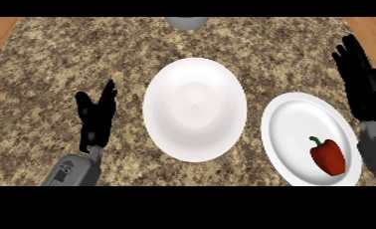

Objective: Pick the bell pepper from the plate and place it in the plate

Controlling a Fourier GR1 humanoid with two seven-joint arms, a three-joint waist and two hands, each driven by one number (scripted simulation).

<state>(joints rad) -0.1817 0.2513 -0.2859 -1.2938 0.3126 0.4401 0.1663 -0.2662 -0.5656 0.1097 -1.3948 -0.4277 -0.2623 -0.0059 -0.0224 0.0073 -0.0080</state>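
Near the counter's right edge, the red bell pepper (328, 156) lies ungrasped on the round white plate (290, 123). Right hand (358, 81) open above; left hand (96, 113) open. Next: grasp, carry to centre white plate (194, 109).

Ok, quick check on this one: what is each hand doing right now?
Left hand: open, fingers up, holding nothing, left of the centre plate.
Right hand: open, holding nothing, beside the plate with the bell pepper.
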